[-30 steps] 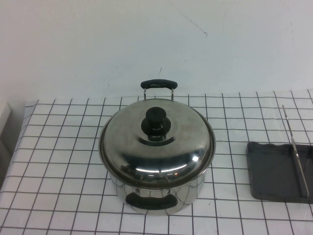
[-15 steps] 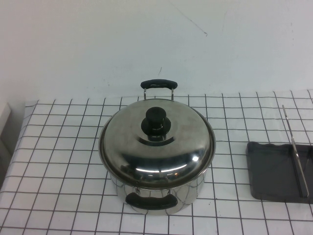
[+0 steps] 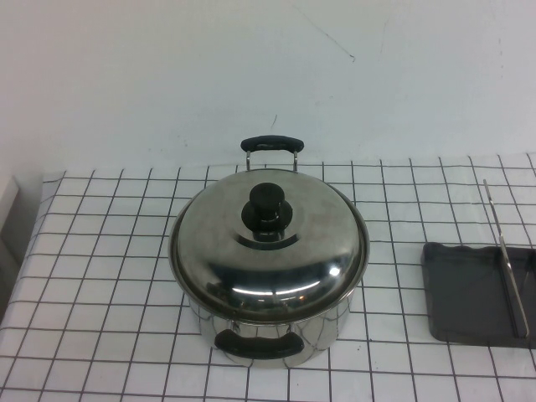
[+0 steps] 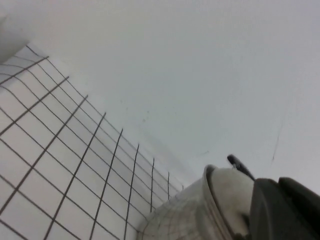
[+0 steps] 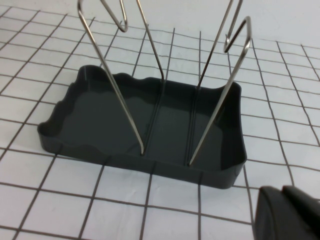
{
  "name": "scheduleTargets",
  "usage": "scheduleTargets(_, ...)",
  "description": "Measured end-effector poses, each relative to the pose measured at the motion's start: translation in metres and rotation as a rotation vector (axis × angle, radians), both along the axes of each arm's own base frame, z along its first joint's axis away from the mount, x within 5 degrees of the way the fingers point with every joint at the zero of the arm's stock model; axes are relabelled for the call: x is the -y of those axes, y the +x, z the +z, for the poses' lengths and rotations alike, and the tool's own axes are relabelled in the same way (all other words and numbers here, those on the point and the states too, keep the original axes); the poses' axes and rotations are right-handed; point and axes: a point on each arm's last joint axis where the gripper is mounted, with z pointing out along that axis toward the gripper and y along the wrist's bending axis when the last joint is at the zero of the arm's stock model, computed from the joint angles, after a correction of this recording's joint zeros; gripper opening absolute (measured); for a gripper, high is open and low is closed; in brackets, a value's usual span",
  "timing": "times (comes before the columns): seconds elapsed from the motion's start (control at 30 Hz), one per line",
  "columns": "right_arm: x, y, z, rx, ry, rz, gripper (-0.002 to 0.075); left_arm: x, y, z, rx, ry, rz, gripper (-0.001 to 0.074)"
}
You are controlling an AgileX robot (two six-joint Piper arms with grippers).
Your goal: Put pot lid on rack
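One pot lid sits seated on the steel pot mid-counter, its black knob up. The rack lies well apart at the robot's right, wire bars upright. The gridded counter carries both. No writing shows anywhere. Left gripper beside the pot and right gripper near the rack have their fingers closed, empty.

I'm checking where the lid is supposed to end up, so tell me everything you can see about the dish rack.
The rack is a small dark grey rectangular tray, plastic-looking, with a wavy rim on one side and ridges along its floor. Thin shiny wire bars rise upright from it, bent into loops at the top. It sits flat on the checked cloth, to the right of the pot, apart from it, with nothing in it.
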Motion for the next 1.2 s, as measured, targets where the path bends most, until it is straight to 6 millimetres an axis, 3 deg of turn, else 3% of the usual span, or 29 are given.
scheduleTargets(0.07, 0.000, 0.000, 0.000, 0.000, 0.000, 0.000, -0.0003, 0.004, -0.002, 0.008, 0.011, 0.118, -0.047, -0.0003)
scheduleTargets(0.23, 0.000, 0.000, 0.000, 0.000, 0.000, 0.000, -0.0003, 0.006, -0.002, 0.053, 0.102, 0.369, -0.064, -0.0003)
scheduleTargets(0.43, 0.000, 0.000, 0.000, 0.000, 0.000, 0.000, -0.0003, 0.006, 0.025, 0.099, 0.027, 0.682, -0.075, -0.0003)
scheduleTargets(0.53, 0.000, 0.000, 0.000, 0.000, 0.000, 0.000, -0.0003, -0.001, 0.044, 0.111, -0.026, 0.694, 0.010, -0.0002)
scheduleTargets(0.7, 0.000, 0.000, 0.000, 0.000, 0.000, 0.000, -0.0003, 0.001, 0.070, 0.124, 0.101, 0.672, 0.060, 0.0037)
scheduleTargets(0.8, 0.000, 0.000, 0.000, 0.000, 0.000, 0.000, -0.0003, 0.008, 0.084, 0.128, 0.165, 0.681, 0.014, 0.0164)
scheduleTargets(0.97, 0.000, 0.000, 0.000, 0.000, 0.000, 0.000, -0.0003, 0.018, 0.107, 0.122, 0.127, 0.713, -0.069, 0.0482)
scheduleTargets(1.07, 0.000, 0.000, 0.000, 0.000, 0.000, 0.000, -0.0002, 0.036, 0.117, 0.125, 0.146, 0.749, -0.164, 0.0567)
scheduleTargets(1.2, 0.000, 0.000, 0.000, 0.000, 0.000, 0.000, -0.0003, 0.075, 0.129, 0.126, 0.213, 0.869, -0.337, 0.0580)
